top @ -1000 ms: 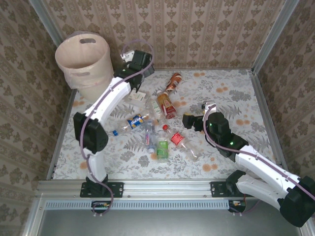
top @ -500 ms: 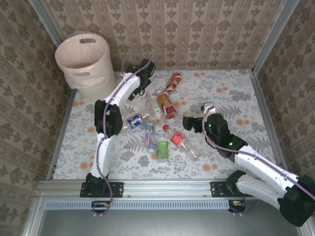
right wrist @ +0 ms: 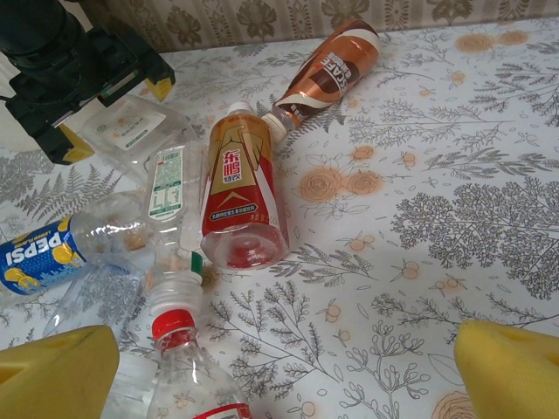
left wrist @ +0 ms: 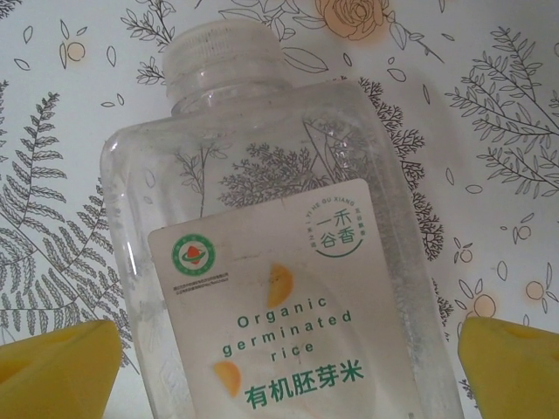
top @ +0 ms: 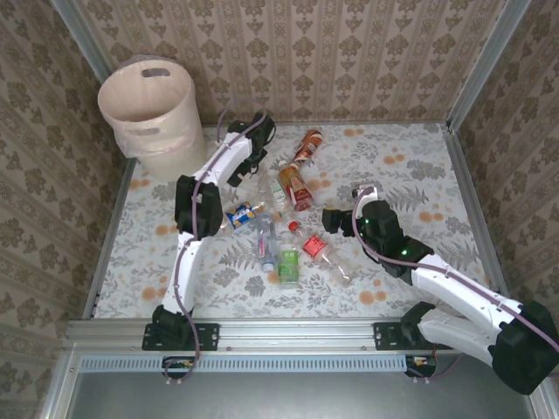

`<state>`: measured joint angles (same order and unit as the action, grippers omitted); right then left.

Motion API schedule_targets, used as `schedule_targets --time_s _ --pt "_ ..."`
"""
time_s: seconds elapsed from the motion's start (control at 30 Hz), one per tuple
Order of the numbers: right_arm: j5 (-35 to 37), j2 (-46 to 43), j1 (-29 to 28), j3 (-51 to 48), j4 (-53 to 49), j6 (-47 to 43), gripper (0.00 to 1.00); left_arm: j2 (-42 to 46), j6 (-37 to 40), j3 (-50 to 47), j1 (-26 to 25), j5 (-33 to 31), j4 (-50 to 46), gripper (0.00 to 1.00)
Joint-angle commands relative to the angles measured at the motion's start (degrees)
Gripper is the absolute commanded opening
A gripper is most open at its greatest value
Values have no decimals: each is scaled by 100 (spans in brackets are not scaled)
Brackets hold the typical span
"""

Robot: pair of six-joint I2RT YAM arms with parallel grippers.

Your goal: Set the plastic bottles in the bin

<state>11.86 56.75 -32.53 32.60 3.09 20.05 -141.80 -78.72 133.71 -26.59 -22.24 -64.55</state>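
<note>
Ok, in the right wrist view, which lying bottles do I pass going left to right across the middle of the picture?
Pepsi bottle → clear bottle with white-and-green label → red-and-gold labelled bottle → brown bottle.

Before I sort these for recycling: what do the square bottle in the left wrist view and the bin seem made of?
Square bottle: clear glossy plastic, apparently; the cloth's fern print shows through its walls. Its label looks like smooth white film. Bin: matte pale beige, probably moulded plastic, given its oval handle cut-out; not certain.
</note>
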Motion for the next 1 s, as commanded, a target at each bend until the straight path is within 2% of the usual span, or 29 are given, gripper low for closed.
schedule_targets --time_s 0.0,0.3,0.63,0.7,0.97 --pt "43 20 -16 115 47 -107 100 -192 -145 140 5 59 -102 100" --pt "43 -15 -16 106 20 -97 100 -226 18 -239 5 39 526 99" --pt "36 -50 -16 71 18 -73 100 -21 229 -794 5 -93 1026 85" --pt "35 -67 -16 72 15 -60 100 166 342 -1101 171 -163 1244 83" --pt "50 -95 -16 101 30 -41 100 1597 2160 -3047 215 48 3587 78"
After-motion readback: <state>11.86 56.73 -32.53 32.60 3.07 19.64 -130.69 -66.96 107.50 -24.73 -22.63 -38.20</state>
